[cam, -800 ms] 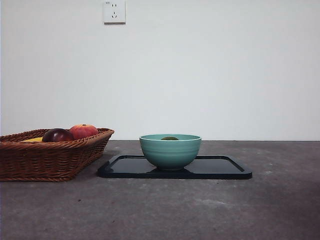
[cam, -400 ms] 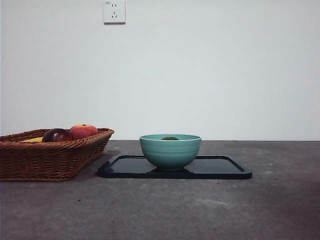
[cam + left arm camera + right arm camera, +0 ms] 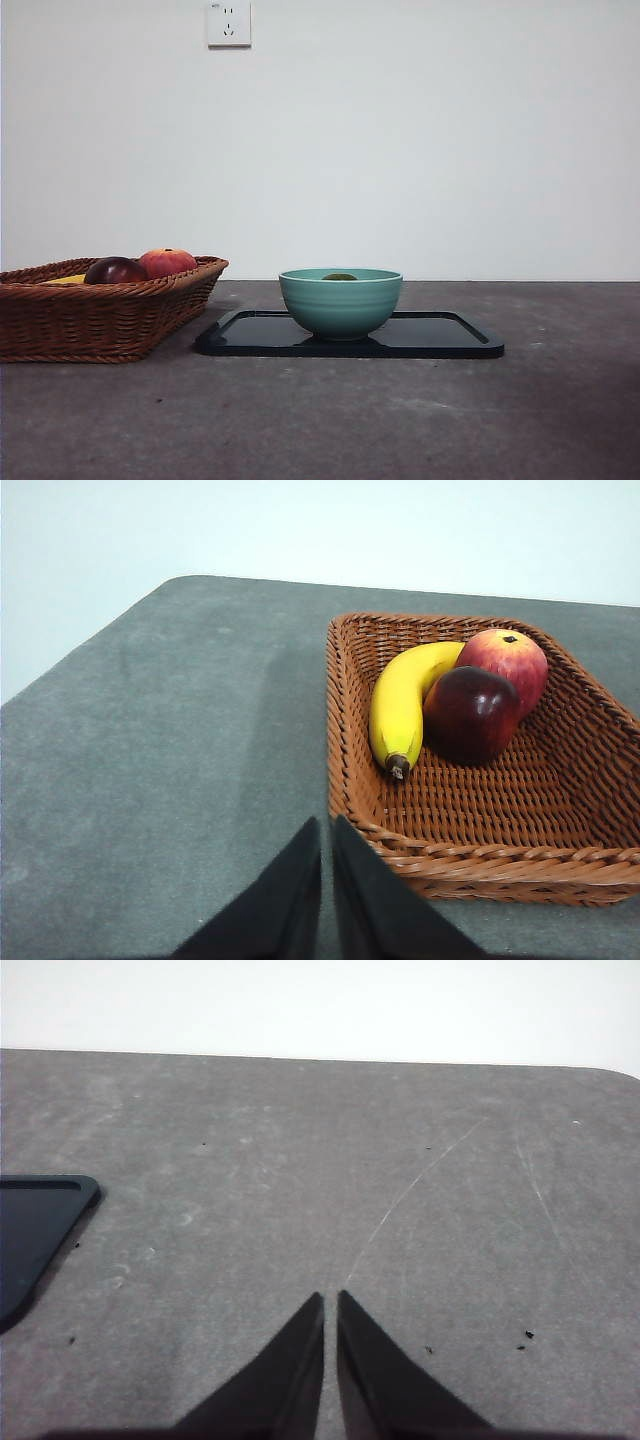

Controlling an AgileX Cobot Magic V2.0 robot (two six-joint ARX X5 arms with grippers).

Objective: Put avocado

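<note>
The dark-green avocado (image 3: pixel 340 276) lies inside the teal bowl (image 3: pixel 340 303); only its top shows above the rim. The bowl stands on a black tray (image 3: pixel 440 337) in the middle of the table. My left gripper (image 3: pixel 326 830) is shut and empty, hanging above the table beside the wicker basket (image 3: pixel 480 865). My right gripper (image 3: pixel 330 1305) is shut and empty over bare table, to the side of the tray's corner (image 3: pixel 35 1225). Neither arm shows in the front view.
The wicker basket (image 3: pixel 95 315) stands at the left and holds a yellow banana (image 3: pixel 405 705), a dark maroon fruit (image 3: pixel 472 712) and a red-orange fruit (image 3: pixel 505 660). A wall socket (image 3: pixel 228 23) is on the white wall behind.
</note>
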